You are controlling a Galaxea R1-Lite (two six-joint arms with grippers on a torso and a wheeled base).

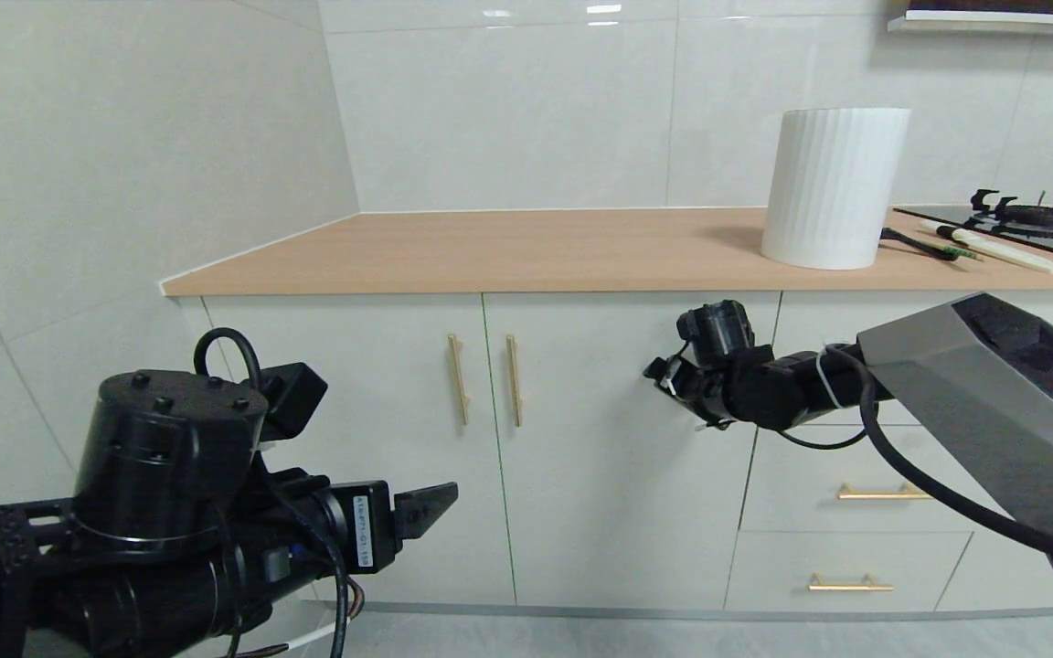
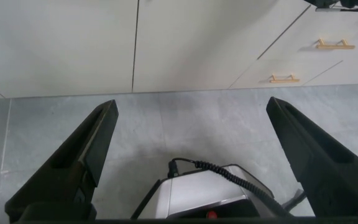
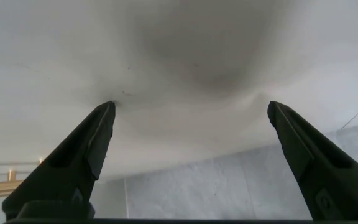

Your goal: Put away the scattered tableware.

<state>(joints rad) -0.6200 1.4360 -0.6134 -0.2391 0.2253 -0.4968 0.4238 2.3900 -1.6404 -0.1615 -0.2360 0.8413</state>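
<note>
Holds the left gripper (image 2: 191,106) wide open and empty, low before the cabinet doors (image 1: 398,393). Holds the right gripper (image 3: 190,106) equally spread, gripping nothing, close against a cabinet front (image 3: 185,56) under the countertop (image 1: 536,247). Shows the scattered tableware (image 1: 1002,251) lying on that countertop just beside the white ribbed holder (image 1: 833,187), near the stove (image 1: 1038,219).

Above the right pincer (image 3: 191,106), whose fingers (image 3: 73,168) are matt black plastic, the countertop (image 1: 508,251) looks like pale wood with a dull finish. The ribbed white holder (image 1: 833,187) on it is matt, ceramic or plastic. The wall tiles (image 1: 508,100) behind gleam glossy. The cabinet doors (image 1: 380,439) beside the pincer are smooth and satin, with brushed gold metal handles (image 1: 459,379).
</note>
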